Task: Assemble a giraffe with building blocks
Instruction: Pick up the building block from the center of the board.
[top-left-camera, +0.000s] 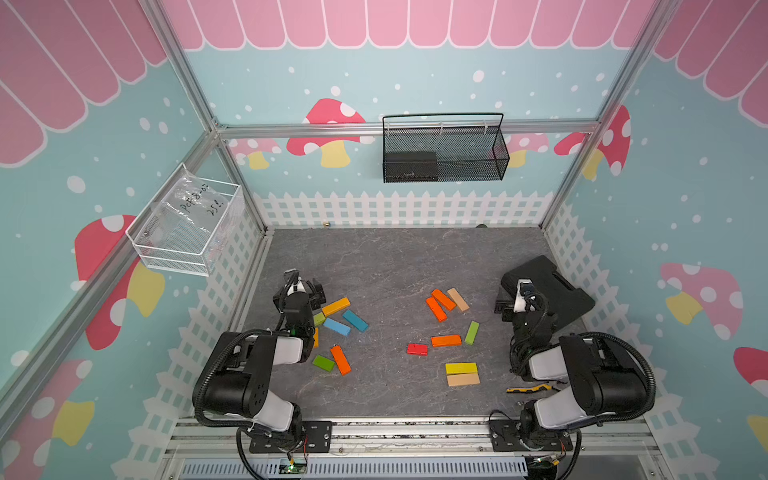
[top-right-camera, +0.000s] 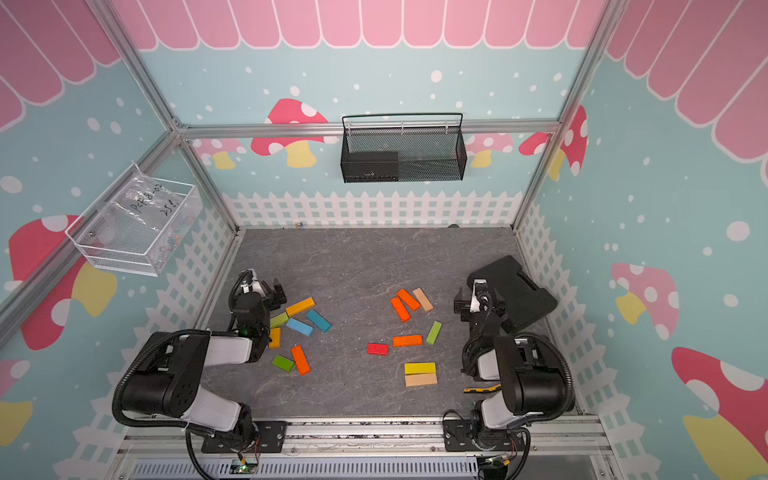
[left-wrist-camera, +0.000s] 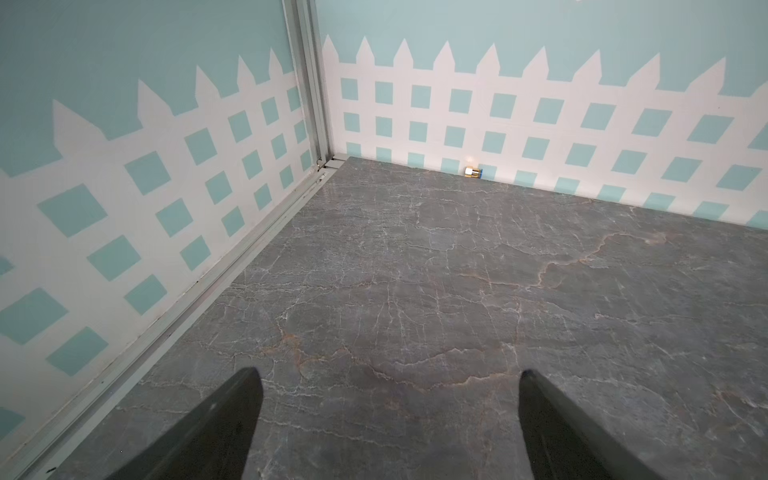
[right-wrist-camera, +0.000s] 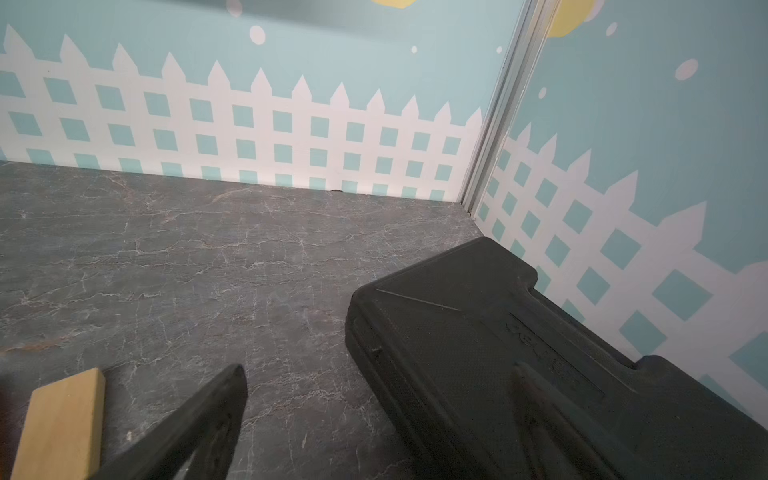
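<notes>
left gripper (left-wrist-camera: 388, 372): spread wide, empty, over bare table (top-left-camera: 395, 270)
left risk: arm hangs above the near blocks (top-left-camera: 336, 326); reaching in could scatter them
right risk: right gripper (right-wrist-camera: 378, 368), wide apart and empty, is partly over the case (top-left-camera: 552, 291); could snag it
blocks look: flat painted bricks in orange, blue, green, yellow, red, tan
blocks place: loose on the table in a left and a right group, none stacked

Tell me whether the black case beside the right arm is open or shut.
Shut. The black case has its lid down on its base, with no gap along the seam.
</notes>
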